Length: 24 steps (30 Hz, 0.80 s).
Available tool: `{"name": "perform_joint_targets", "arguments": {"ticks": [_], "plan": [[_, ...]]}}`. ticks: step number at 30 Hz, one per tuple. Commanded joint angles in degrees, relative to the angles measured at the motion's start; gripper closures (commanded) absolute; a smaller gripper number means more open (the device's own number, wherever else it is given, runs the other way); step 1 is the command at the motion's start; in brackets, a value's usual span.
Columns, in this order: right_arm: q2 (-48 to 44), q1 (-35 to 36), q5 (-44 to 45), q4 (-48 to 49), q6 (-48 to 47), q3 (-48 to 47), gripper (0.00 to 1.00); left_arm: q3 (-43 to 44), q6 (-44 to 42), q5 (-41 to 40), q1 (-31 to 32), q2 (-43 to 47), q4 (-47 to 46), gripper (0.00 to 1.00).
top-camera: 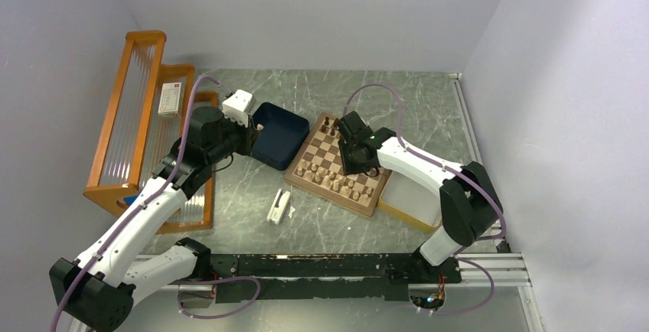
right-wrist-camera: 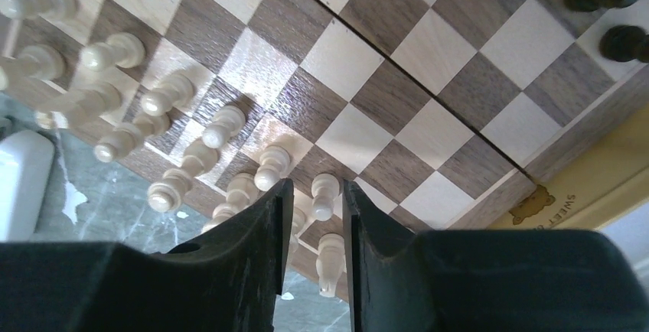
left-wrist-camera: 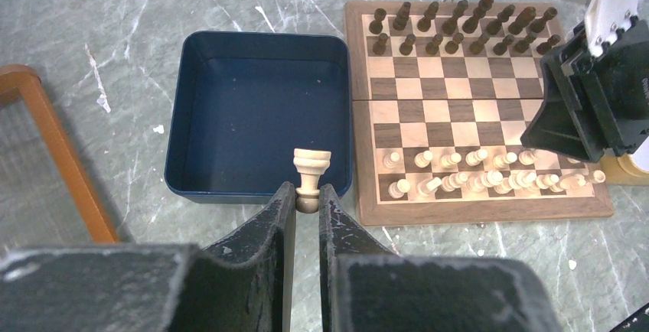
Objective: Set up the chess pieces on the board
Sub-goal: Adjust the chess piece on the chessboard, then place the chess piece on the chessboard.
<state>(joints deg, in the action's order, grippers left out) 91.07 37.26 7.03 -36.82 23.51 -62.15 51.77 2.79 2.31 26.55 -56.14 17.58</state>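
Left wrist cam: left claw (left-wrist-camera: 307, 202) clamped tight on pale pawn (left-wrist-camera: 311, 170) by its head, over edge of blue tray (left-wrist-camera: 245, 110). Right claw (right-wrist-camera: 317, 191) a bit open, straddling pale pawn (right-wrist-camera: 325, 193) on board (left-wrist-camera: 459, 87).

The board (top-camera: 337, 165) is set mid-table; a tray (top-camera: 279, 135) is placed just beside its left edge, a second tray (top-camera: 409, 203) just beside its right; a rack (top-camera: 130, 118) is stood far left; chess pieces (left-wrist-camera: 459, 22) are ranged in two rows along the board's far end and two along its near end; one piece (left-wrist-camera: 311, 173) is held by the left gripper (left-wrist-camera: 307, 196) over the first tray's left rim; a pawn (right-wrist-camera: 324, 198) is stood between the parted jaws of the right gripper (right-wrist-camera: 317, 193).
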Motion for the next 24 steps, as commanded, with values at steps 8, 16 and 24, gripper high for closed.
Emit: {"name": "perform_joint_targets", "arguments": {"ticks": [8, 16, 24], "plan": [[-9.9, -0.4, -2.5, 9.9, -9.0, -5.2, 0.63, 3.7, 2.4, 12.6, 0.7, -4.2, -0.2, 0.95], [-18.3, 1.5, -25.1, 32.7, -39.1, 3.1, 0.63, 9.8, 7.3, 24.7, 0.7, -7.4, 5.2, 0.95], [-25.9, 6.3, -35.7, 44.1, -67.4, 12.5, 0.52, 11.6, 9.5, 33.9, 0.7, -10.4, 9.7, 0.95]]}}
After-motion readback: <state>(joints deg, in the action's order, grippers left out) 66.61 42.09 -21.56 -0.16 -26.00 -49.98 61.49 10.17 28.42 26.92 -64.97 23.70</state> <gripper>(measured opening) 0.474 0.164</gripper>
